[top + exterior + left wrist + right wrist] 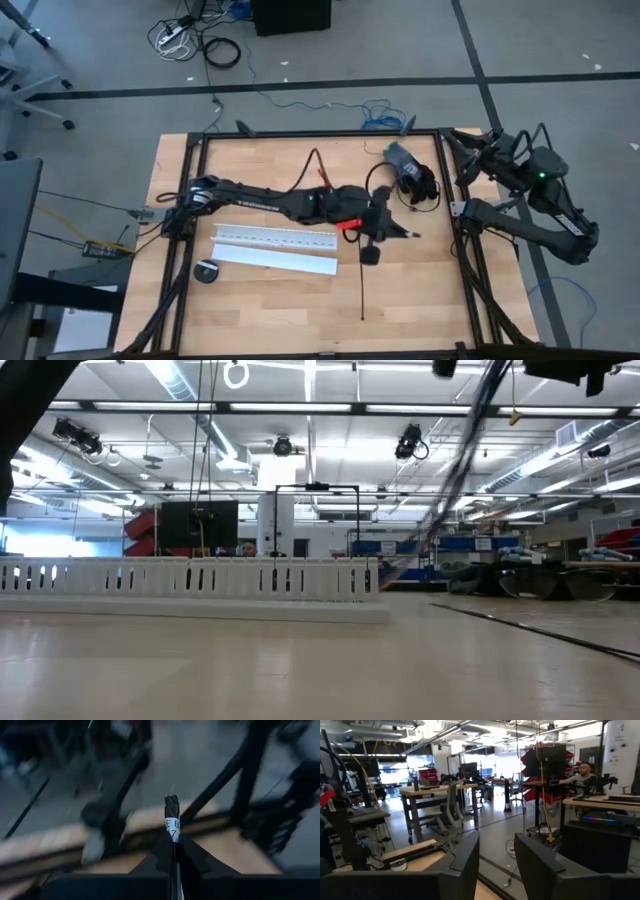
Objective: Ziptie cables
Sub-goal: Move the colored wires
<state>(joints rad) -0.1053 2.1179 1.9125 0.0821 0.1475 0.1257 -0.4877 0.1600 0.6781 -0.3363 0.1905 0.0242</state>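
We see the left pincer (408, 234) out over the middle of the desk (260, 310), its fingers pressed together on a thin black strip with a white label, most likely the end of the cables (362, 285), while the ziptie lies on the wood, running toward the desk's near edge. The cables (412, 180) hang bundled over the middle of the desk, held by the left pincer. The right pincer (496, 851) is pulled back at the right edge, fingers apart and empty, aimed out into the room.

Our worry is the grip: so slender a strip pinched only at its end could swivel or slide out as the arm moves, and the free tail may drag on the wood or catch the white slotted channel (275, 247). The cables hang from the left pincer, so threading around them could scatter the strands.
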